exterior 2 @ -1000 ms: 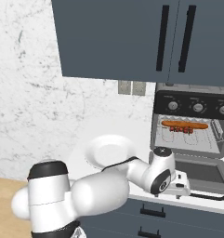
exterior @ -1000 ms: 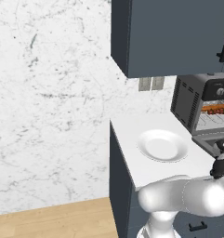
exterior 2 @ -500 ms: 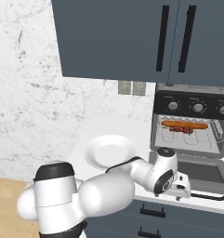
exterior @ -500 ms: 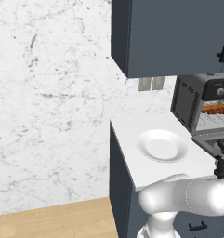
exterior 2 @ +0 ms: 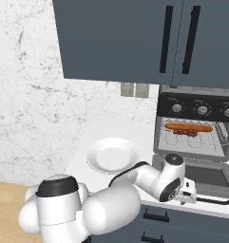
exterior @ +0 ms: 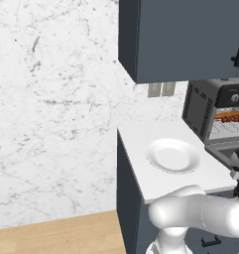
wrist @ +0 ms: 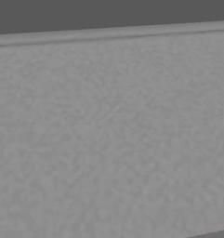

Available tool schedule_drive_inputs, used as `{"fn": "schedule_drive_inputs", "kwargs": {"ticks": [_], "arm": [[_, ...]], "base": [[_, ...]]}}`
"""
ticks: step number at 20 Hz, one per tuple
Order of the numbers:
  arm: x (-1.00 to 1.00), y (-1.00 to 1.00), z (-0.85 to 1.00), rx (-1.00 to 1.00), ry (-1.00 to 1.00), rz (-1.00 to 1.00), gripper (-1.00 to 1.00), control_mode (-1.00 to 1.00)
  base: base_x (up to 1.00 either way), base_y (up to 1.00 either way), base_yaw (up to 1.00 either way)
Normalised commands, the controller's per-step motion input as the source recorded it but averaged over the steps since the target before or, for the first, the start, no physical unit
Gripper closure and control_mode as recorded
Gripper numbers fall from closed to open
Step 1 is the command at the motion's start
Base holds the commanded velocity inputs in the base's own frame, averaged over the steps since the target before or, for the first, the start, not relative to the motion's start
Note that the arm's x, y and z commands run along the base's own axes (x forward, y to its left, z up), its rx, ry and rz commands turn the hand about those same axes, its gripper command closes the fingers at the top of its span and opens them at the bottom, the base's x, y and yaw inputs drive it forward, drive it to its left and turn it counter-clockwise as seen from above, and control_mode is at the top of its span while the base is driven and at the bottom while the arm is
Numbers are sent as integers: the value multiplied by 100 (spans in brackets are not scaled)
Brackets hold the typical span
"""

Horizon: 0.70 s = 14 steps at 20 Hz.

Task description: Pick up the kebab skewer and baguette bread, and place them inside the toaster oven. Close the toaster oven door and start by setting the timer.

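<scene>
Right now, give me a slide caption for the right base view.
Baguette bread and kebab skewer in the toaster oven, toaster oven door open.

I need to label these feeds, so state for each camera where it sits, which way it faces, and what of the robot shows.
Left base view: behind the arm's left, facing the white plate and toaster oven; arm at lower right.
Right base view: behind its right, facing the open toaster oven door, baguette bread and kebab skewer inside; arm from lower left.
Hand view: on the hand, close against a flat grey surface.
Both base views share plate and oven.
</scene>
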Motion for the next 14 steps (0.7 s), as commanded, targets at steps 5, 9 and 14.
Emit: {"fn": "schedule_drive_inputs", "kwargs": {"ticks": [5,9,14], "arm": [[28,0,0,1,-19,-5,-100,-100],[32,1,0,0,-19,-5,-100,-100],[36,1,0,0,-15,-5,-100,-100]], "base": [[0,0,0],[0,0,0],[0,0,0]]}}
